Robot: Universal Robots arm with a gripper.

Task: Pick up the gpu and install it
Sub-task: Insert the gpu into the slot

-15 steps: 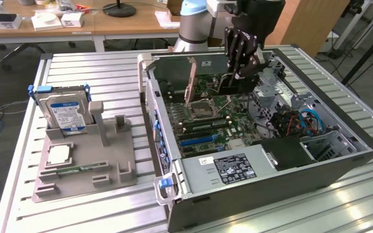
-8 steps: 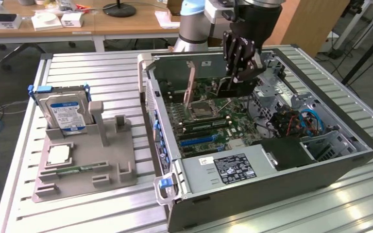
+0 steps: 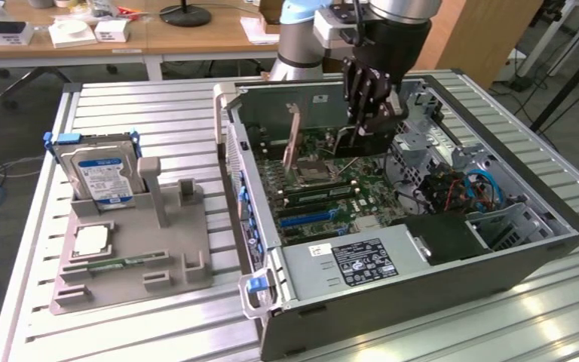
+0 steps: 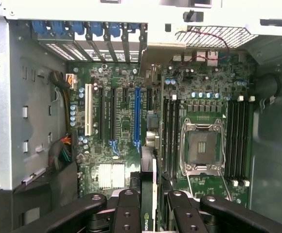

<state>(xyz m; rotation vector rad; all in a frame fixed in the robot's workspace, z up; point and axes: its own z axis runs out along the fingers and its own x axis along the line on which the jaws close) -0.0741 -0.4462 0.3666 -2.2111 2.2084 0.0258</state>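
The gpu [image 4: 149, 184] is a thin dark card seen edge-on in the wrist view, with a green logo near my fingers. My gripper [image 4: 153, 206] is shut on the gpu, one black finger on each side. In the exterior view the gripper [image 3: 368, 128] reaches down into the open computer case [image 3: 531, 249] and holds the gpu [image 3: 365, 142] a little above the motherboard [image 3: 340, 204]. Under the card lie the expansion slots: a blue slot [image 4: 137, 116], black slots [image 4: 114, 116] and a white slot [image 4: 88, 109]. The card hangs between the blue slot and the memory slots beside the processor socket [image 4: 202, 145].
A grey parts holder [image 3: 133, 264] on the slatted table at the exterior view's left carries a hard drive [image 3: 99, 173], a processor chip [image 3: 90, 240] and a green memory stick [image 3: 118, 264]. Inside the case are a labelled grey cover [image 3: 365, 260], a drive cage and blue and orange cables [image 3: 470, 188].
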